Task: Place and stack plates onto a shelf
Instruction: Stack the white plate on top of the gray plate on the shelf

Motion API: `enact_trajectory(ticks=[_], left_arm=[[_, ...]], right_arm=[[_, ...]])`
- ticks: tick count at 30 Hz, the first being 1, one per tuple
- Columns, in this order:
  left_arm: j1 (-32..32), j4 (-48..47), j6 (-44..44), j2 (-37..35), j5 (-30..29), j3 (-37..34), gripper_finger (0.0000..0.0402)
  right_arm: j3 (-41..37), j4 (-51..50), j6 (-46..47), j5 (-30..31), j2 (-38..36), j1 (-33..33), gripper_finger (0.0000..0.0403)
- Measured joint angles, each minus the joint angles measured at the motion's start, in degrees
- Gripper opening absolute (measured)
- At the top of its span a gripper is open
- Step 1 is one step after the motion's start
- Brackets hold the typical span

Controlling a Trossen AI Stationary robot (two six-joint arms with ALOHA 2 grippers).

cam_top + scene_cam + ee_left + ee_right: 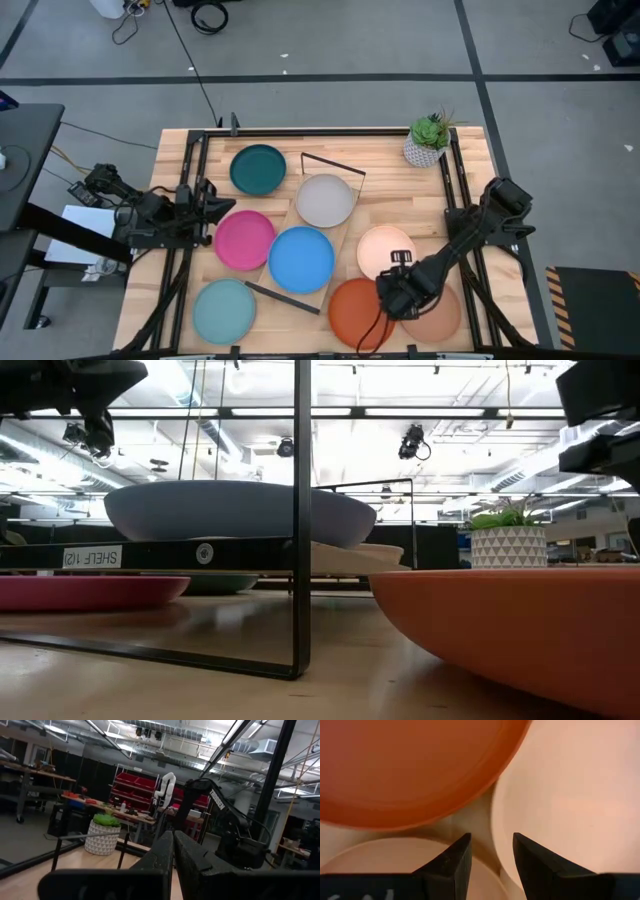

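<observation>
Round matte orange plate [520, 630] fills the right of my low view, resting on slatted wooden surface [470, 170]. My right tool [400, 290] hovers fingers spread above gap between orange, cream [385, 250], tan-brown [440, 315] plates. Left tool [205, 205] pressed together at surface's left edge. Grey [325, 200] and blue [300, 260] plates sit on light wood shelf [345, 245].

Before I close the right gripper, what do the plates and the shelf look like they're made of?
The orange plate and the tan-brown plate beside the right gripper look like matte plastic or melamine: flat colour, no glare, thick rounded rims, though glazed ceramic can't be ruled out. The shelf is a pale wood plank showing grain, with thin black wire end frames, likely painted metal.
</observation>
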Motion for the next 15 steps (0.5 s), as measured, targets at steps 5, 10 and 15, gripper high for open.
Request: enact_trajectory(ticks=[5, 10, 15], left_arm=[[0.0, 1.4, 1.9, 0.0, 0.0, 0.0, 0.0023], [0.0, 1.4, 2.1, 0.0, 0.0, 0.0, 0.0023], [0.0, 1.4, 2.0, 0.0, 0.0, 0.0, 0.0023]], right_arm=[[-1.0, 0.6, 0.0, 1.8, 0.0, 1.0, 0.0150], [-4.4, 1.4, 0.5, 2.0, 0.0, 1.2, 0.0150], [-7.7, 3.9, -0.3, 2.1, 0.0, 1.2, 0.0136]])
